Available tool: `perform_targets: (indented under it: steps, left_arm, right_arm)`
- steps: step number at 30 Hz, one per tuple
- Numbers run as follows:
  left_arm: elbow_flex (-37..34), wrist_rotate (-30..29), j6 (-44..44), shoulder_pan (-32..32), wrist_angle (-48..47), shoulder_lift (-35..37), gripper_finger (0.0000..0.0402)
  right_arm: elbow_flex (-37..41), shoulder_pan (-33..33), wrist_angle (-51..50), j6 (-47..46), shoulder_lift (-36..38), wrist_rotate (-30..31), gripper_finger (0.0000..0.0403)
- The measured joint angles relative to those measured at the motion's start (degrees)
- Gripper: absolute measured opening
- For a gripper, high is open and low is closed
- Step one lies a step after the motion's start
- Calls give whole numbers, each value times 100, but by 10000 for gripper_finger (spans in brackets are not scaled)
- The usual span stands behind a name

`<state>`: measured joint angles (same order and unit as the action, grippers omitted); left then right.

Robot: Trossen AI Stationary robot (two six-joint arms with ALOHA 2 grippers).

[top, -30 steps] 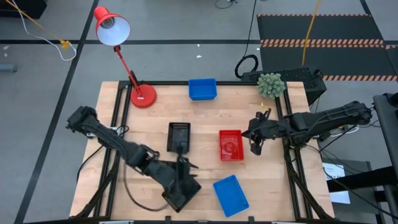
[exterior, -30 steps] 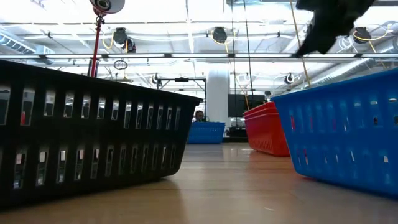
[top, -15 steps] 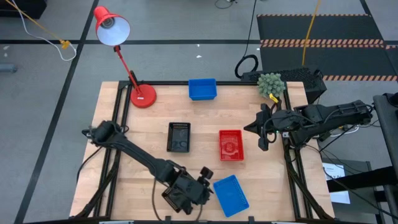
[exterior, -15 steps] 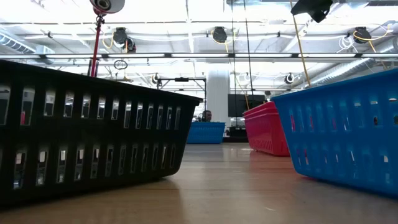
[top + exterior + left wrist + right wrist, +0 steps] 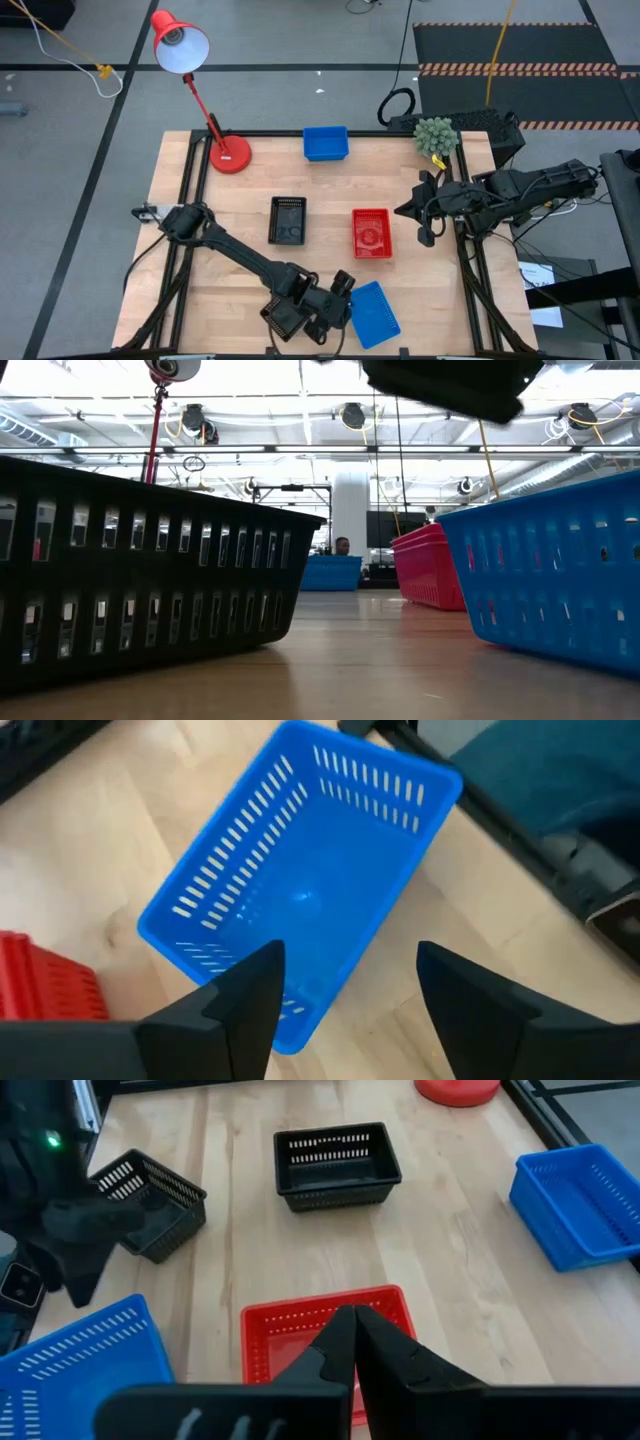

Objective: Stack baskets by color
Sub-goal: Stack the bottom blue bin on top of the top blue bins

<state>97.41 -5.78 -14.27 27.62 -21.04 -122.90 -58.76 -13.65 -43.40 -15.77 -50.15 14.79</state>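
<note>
A blue basket (image 5: 372, 313) sits skewed on the table near the front edge, also in the left wrist view (image 5: 300, 890). My left gripper (image 5: 345, 1005) hovers open over its corner, one finger above the inside, the other beyond a long wall. A black basket (image 5: 283, 318) rests just left of it. Mid-table are another black basket (image 5: 288, 220) and a red basket (image 5: 371, 233). A second blue basket (image 5: 325, 143) stands at the far edge. My right gripper (image 5: 352, 1342) is shut, raised over the red basket's right side (image 5: 300, 1330).
A red desk lamp with a round base (image 5: 230, 153) stands at the far left, and a small green plant (image 5: 435, 135) at the far right. Bare wood lies along the left side and between the middle baskets and the front ones. A person's head (image 5: 342, 545) shows beyond the table.
My left gripper has swung from over the front black basket toward the table's right edge and sunk, now standing over the front blue basket. The black basket has stayed put. My right gripper has drawn back a little toward the right edge and risen, still shut.
</note>
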Motion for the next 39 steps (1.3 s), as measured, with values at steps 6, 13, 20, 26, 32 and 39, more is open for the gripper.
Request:
perform_targets:
  steps: [6,13,20,26,32,39]
  left_arm:
    - [0,9,-714,4,229,-269,197]
    - [0,-201,-1678,31,735,-420,172]
    - [-3,165,-1864,13,608,-433,156]
    - [-24,254,-1877,-15,553,-434,127]
    - [-24,253,-1885,-81,521,-434,99]
    - [-37,278,-1921,-143,436,-513,93]
  right_arm:
    - [0,2,247,241,2,4,4]
    - [0,2,468,345,0,7,4]
    - [2,2,457,345,0,7,4]
    - [4,2,470,345,0,7,4]
    - [4,2,527,384,0,9,4]
    - [4,2,543,472,0,9,4]
